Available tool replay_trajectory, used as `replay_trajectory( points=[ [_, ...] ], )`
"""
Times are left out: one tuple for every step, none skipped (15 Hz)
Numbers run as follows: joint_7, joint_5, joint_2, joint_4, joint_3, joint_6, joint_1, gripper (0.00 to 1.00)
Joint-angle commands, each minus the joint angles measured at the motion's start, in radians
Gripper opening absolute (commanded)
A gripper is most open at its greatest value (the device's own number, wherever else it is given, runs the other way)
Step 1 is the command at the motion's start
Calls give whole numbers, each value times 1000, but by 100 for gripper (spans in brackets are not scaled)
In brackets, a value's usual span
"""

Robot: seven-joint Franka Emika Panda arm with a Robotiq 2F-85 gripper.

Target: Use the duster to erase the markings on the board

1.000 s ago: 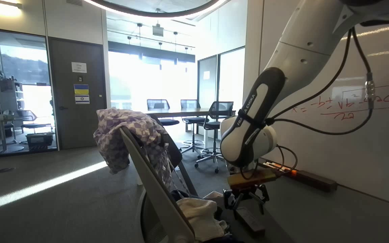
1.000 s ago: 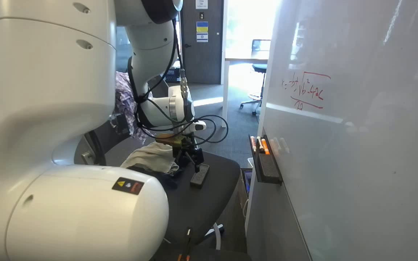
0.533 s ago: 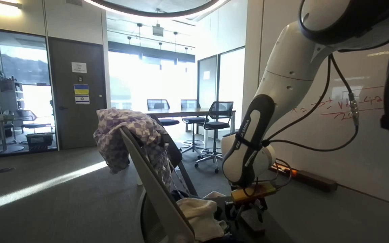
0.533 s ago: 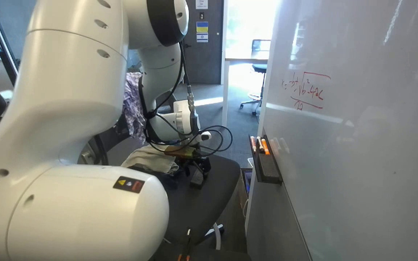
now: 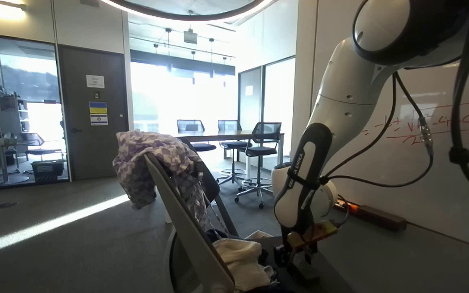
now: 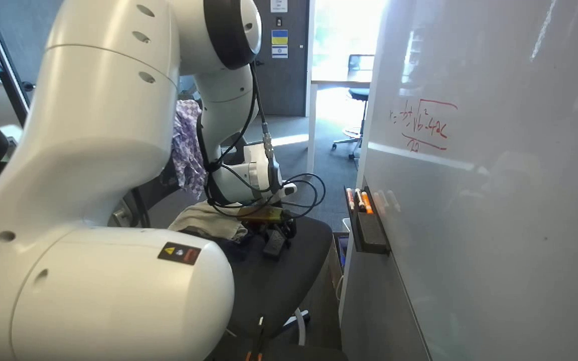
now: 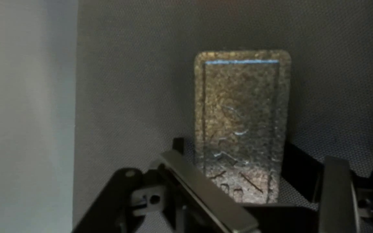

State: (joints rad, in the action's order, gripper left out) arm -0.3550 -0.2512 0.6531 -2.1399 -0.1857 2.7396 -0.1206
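A grey-brown, speckled, block-shaped duster [image 7: 241, 123] with rounded corners and a grooved border is seen lying flat on a dark grey, woven-fabric chair seat [image 7: 134, 97]. Raised marks are borne on its top, too blurred to be read. It is straddled by the black-and-grey metal gripper [image 7: 233, 147], whose fingers [image 7: 303, 171] are spread apart: on one side a thin strip of fabric is seen between fingertip and duster; on the other, contact cannot be told.

Thin red handwritten markings [image 6: 424, 125], with a fraction bar, are carried by a large, glossy white board [image 6: 510, 200]. The room is floored with grey carpet [image 5: 75, 236], crossed by a streak of sunlight.

Near the gripper a crumpled beige cloth [image 6: 206, 220] is laid on the seat. A purple-and-white checked cloth [image 5: 157, 158] is draped over a grey chair back [image 5: 186, 221]. Three slim markers [image 6: 358, 199] and a dark oblong block [image 6: 372, 231] are held on the board's narrow dark ledge [image 6: 356, 230]. In an exterior view the markings are partly covered by black cables [image 5: 456, 126]; in both exterior views the duster is partly hidden by the gripper.
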Motion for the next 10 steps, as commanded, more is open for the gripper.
replay_trajectory(
  points=[
    [164,25,-64,-90,58,116,49,91],
    [199,38,-66,-98,76,128,62,93],
    [245,53,-70,-107,106,146,86,98],
    [282,69,-67,-108,132,150,107,100],
    [316,84,-63,-109,155,147,125,100],
    [349,95,-64,-112,174,150,143,100],
    [376,107,-62,-112,191,147,160,100],
    [388,112,-56,-105,191,137,162,100],
    [400,114,-53,-103,189,133,165,100],
    [395,104,-52,-98,168,126,150,100]
  ],
)
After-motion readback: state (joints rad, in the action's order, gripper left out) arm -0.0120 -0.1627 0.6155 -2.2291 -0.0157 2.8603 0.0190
